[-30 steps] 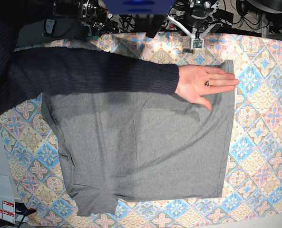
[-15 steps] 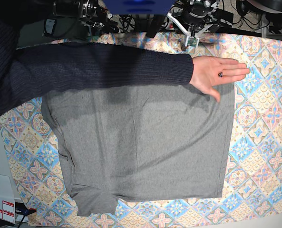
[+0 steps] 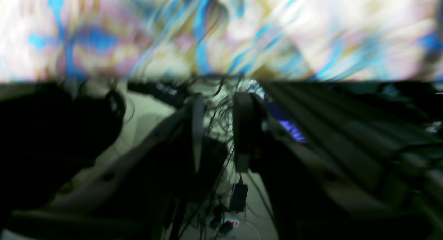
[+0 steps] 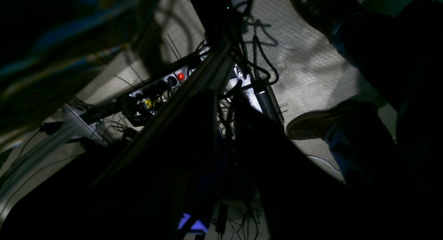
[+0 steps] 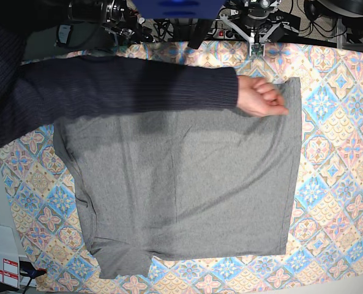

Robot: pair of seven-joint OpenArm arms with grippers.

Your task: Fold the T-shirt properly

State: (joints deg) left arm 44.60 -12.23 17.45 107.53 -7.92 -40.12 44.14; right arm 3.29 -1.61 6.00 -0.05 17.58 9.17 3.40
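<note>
Meanwhile, the person's hand [image 5: 262,98], which half a second earlier had been laid flat and open across the far right corner of the T-shirt [image 5: 181,190], was seen curled into a loose fist over the same corner. The grey T-shirt itself was left spread flat on the table [image 5: 346,153], over the diamond-patterned tablecloth [image 5: 340,202], its outline unchanged. It was judged that the garment was still being smoothed or arranged by the person, and that folding by the robot had not begun.

The left gripper [image 3: 218,129] was shown in its own wrist view with the fingers parted by a narrow gap and nothing held between them; that view was badly blurred. Of the right gripper only the dark fingers could be made out in the dark right wrist view, where the tablecloth's edge, cables, a power strip [image 4: 166,84] and a person's legs and shoes were also visible, so its state could not be told. In the base view both arms were cut off at the far edge. The navy knit sleeve [image 5: 108,92] hid the far edge of the shirt.
</note>
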